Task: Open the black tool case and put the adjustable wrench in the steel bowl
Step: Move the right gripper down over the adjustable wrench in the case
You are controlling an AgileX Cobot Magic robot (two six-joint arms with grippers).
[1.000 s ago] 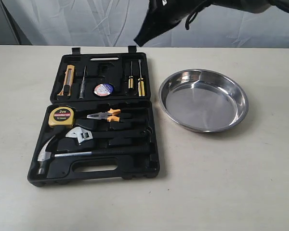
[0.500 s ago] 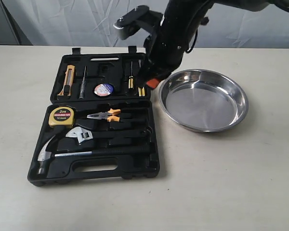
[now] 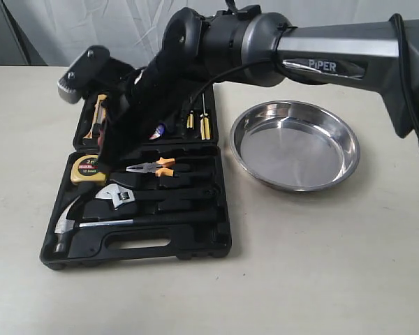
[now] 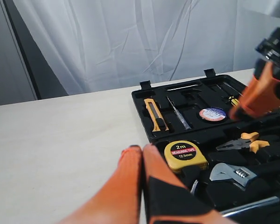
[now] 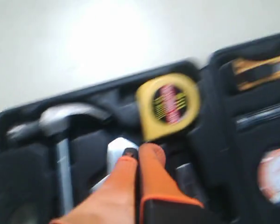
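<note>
Over the open case [image 3: 195, 244], right tool [image 5: 137, 153] closed, bowl [image 3: 293, 150] beside its edge

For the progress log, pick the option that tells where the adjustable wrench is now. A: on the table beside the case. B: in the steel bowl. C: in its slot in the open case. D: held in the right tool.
C: the adjustable wrench lies in the open case, between the pliers and the hammer.
</note>
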